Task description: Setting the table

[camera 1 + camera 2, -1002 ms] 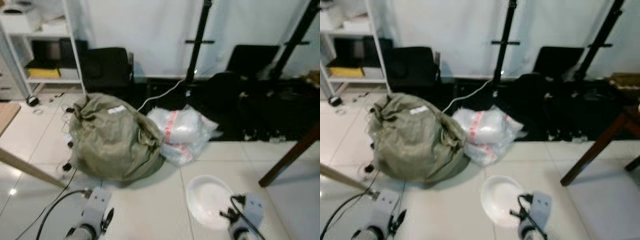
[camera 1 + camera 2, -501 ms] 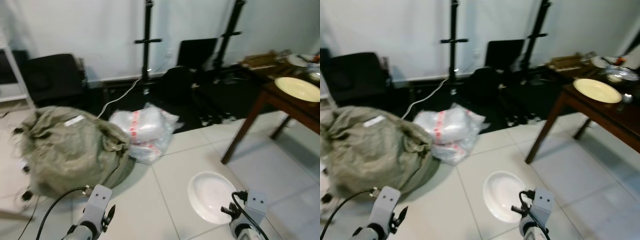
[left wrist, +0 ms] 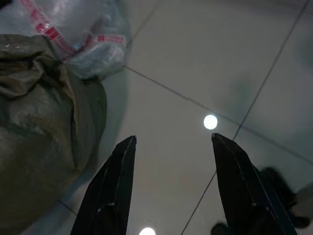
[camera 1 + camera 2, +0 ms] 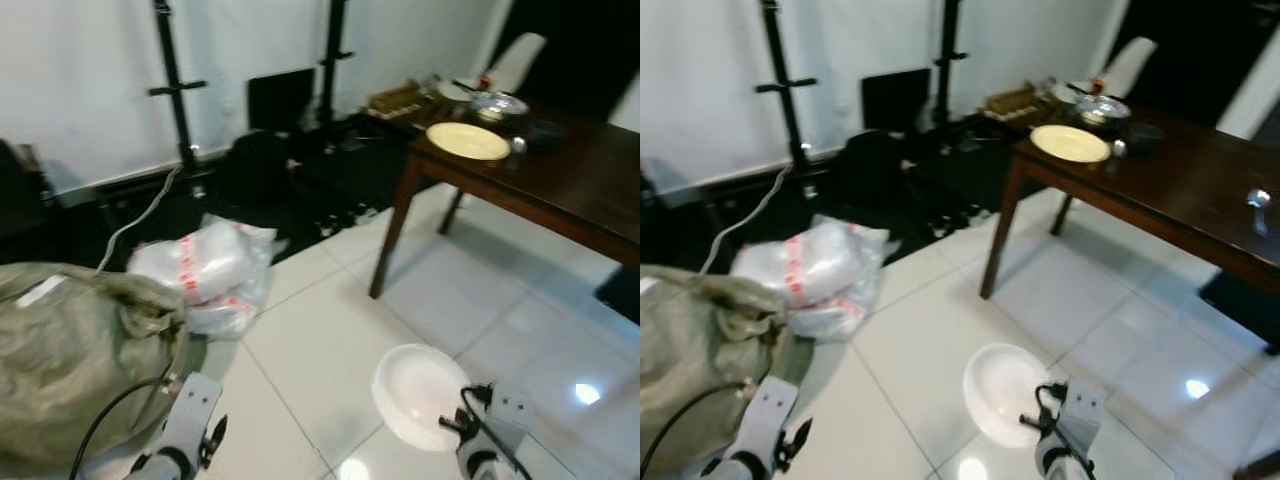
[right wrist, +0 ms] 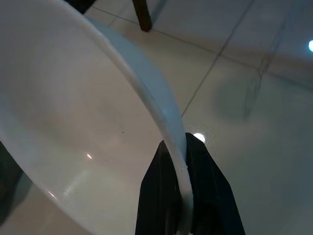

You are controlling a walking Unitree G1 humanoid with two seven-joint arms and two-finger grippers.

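Observation:
A white plate (image 4: pixel 418 392) hangs over the tiled floor, low in front of me, with my right gripper (image 4: pixel 452 424) shut on its rim. The right wrist view shows the black fingers (image 5: pixel 205 196) pinching the plate's rim (image 5: pixel 146 93). My left gripper (image 3: pixel 173 186) is open and holds nothing, its fingers (image 3: pixel 111 196) pointing down at the floor tiles; it hangs low on my left (image 4: pixel 205 445). A dark wooden table (image 4: pixel 1180 190) stands to the right and carries a yellow plate (image 4: pixel 1070 143), a covered dish (image 4: pixel 1101 105) and a spoon (image 4: pixel 1257 200).
A large olive sack (image 4: pixel 70 360) and a clear plastic bag (image 4: pixel 200 272) lie on the floor at the left. Black stands (image 4: pixel 170 80), cables and black bags crowd the back wall. A white chair (image 4: pixel 520 60) stands behind the table. Pale tile runs between me and the table.
The camera has swung to the right: sack and bag slid left and the dark table with its yellow plate came much further into view. The plate stays in my right gripper.

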